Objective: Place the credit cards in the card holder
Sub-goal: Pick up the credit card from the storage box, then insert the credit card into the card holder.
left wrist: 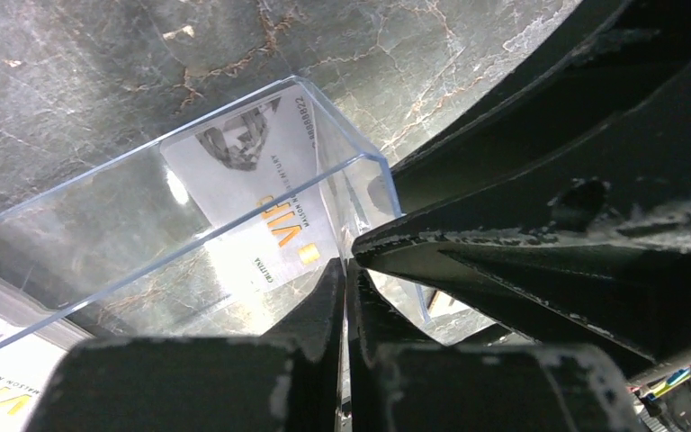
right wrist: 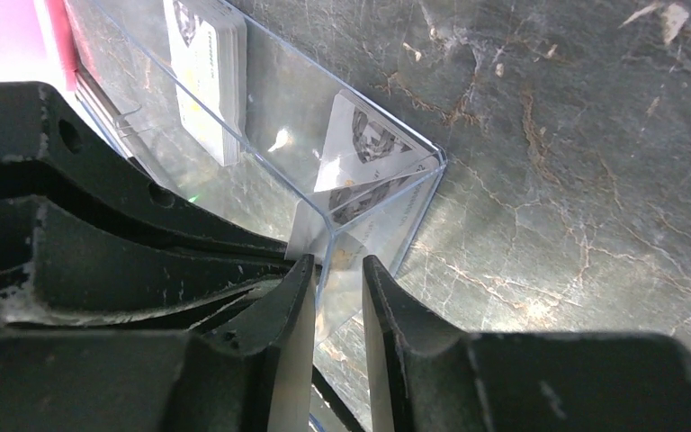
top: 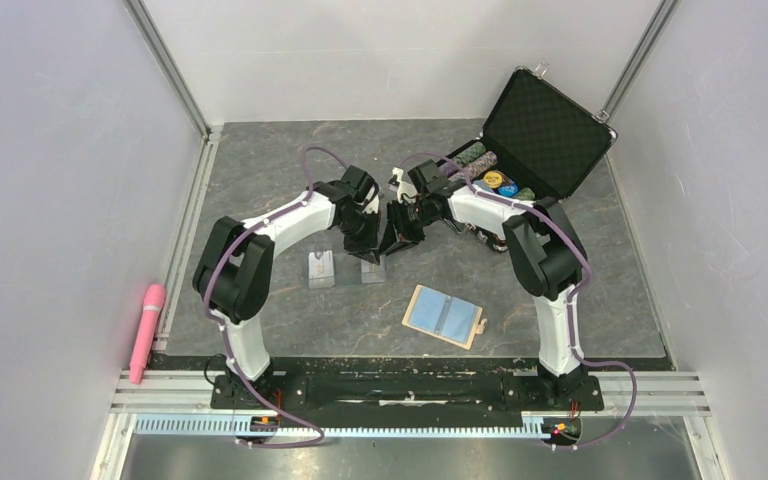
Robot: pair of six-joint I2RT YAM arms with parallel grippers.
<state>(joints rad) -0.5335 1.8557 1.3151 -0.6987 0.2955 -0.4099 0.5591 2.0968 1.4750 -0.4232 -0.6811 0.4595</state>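
- The left gripper is clenched on a wall of a clear box. Its two fingers are pressed nearly together, and the thin plastic edge runs down into the slit between them.
- The right gripper comes in from the right and straddles a corner of the same box. Its fingers stand a little apart with the plastic between them, and I cannot tell whether they pinch it or only bracket it.
- The two grippers meet tip to tip over the middle of the table, and the right one's dark fingers fill the right side of the left wrist view.
- Some of the credit cards are inside this box. One pale card leans against the inner wall (gold "VIP" lettering shows through the plastic).
- The same clear box runs on to the left, and a small stack of cards shows in the far left of the right wrist view.
- The card holder lies open flat with its light blue lining up, nearer than the box and to its right, apart from both grippers.
- A black case stands open at the far right with coloured chips inside.
- A pink object lies along the near left edge.
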